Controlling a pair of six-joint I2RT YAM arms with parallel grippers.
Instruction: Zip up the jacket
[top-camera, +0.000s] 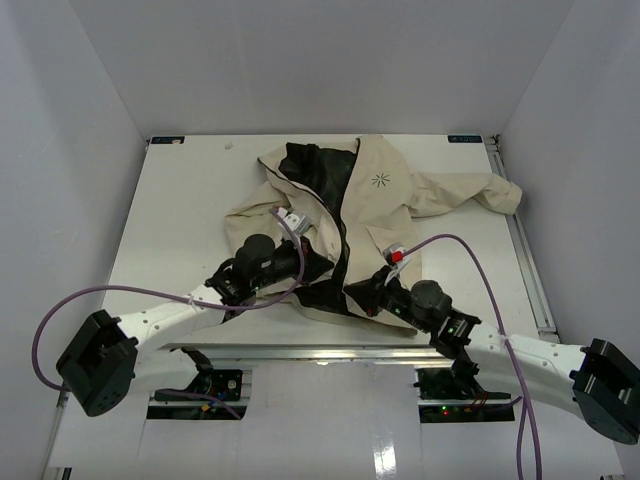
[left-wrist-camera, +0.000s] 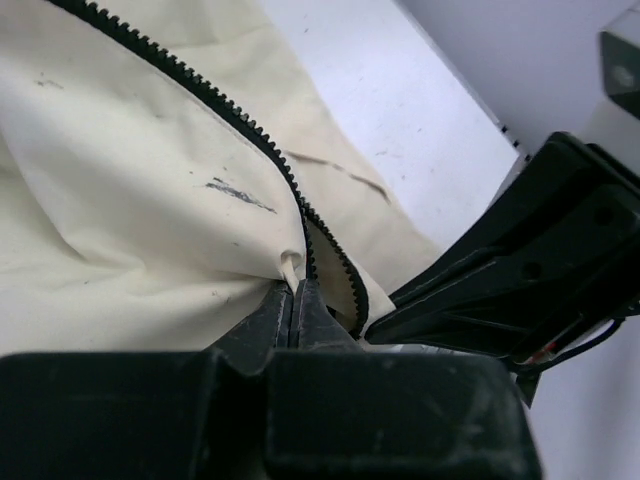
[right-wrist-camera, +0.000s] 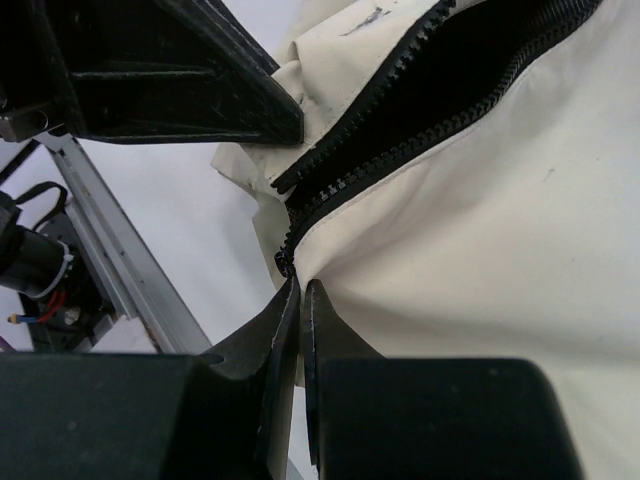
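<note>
The cream jacket (top-camera: 385, 190) lies spread on the white table, its front parted so the black lining and dark zipper (top-camera: 343, 235) show. My left gripper (top-camera: 318, 266) sits at the lower left flap. In the left wrist view it (left-wrist-camera: 293, 292) is shut, pinching a fold of cream fabric (left-wrist-camera: 130, 200) right beside the zipper teeth (left-wrist-camera: 230, 115). My right gripper (top-camera: 366, 295) is at the hem close by. In the right wrist view it (right-wrist-camera: 301, 290) is shut on the hem just below where the two zipper rows (right-wrist-camera: 400, 120) meet. The two grippers are almost touching.
A metal rail (top-camera: 330, 350) runs along the table's near edge, on the near side of both grippers. White walls enclose the table (top-camera: 190, 210) on three sides. Purple cables (top-camera: 470, 250) loop over each arm. One jacket sleeve (top-camera: 480, 190) stretches toward the right wall.
</note>
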